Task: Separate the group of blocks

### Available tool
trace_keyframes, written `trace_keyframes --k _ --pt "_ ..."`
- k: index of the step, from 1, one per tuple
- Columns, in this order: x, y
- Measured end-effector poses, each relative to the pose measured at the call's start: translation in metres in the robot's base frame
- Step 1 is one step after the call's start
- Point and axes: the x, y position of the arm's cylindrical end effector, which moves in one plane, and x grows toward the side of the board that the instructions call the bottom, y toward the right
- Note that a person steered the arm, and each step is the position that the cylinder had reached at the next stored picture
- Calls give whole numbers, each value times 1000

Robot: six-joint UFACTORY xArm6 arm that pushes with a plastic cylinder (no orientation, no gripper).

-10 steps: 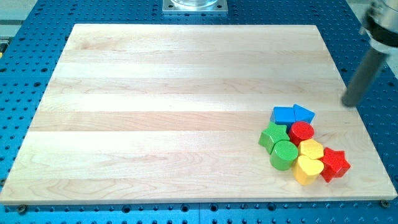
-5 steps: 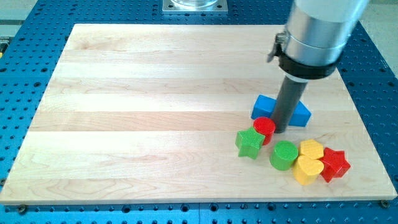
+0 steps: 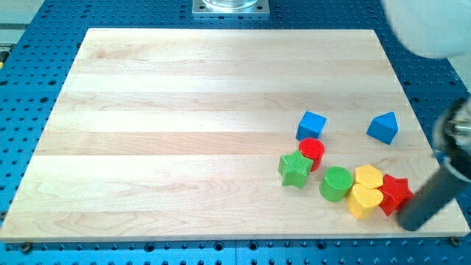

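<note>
My tip (image 3: 409, 223) is at the view's lower right, just right of and below the red star (image 3: 396, 193), very close to it. Left of the star lie a yellow hexagon and a yellow heart, one (image 3: 368, 177) above the other (image 3: 363, 200), touching each other. A green cylinder (image 3: 336, 183) sits left of them. A red cylinder (image 3: 312, 152) touches a green star (image 3: 295, 168). A blue cube (image 3: 311, 124) lies above the red cylinder. A blue triangular block (image 3: 383, 126) lies apart at the right.
The blocks rest on a pale wooden board (image 3: 184, 132) on a blue perforated table (image 3: 22, 110). A metal mount (image 3: 230, 6) sits at the view's top. The arm's pale body (image 3: 430, 26) fills the upper right corner.
The tip has left the gap between the blue blocks and moved down-right beside the red star. The blue triangular block has slid right, away from the blue cube.
</note>
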Motion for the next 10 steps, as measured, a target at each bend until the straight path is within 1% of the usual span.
trace_keyframes --k 2,3,4,6,7,8,9,10 --pt "-41 -17" --pt "-54 -15" --pt "-56 11" --pt "-107 -82" --pt "-126 -116" --pt "-147 -142" --pt "-177 -149" --pt "-196 -148"
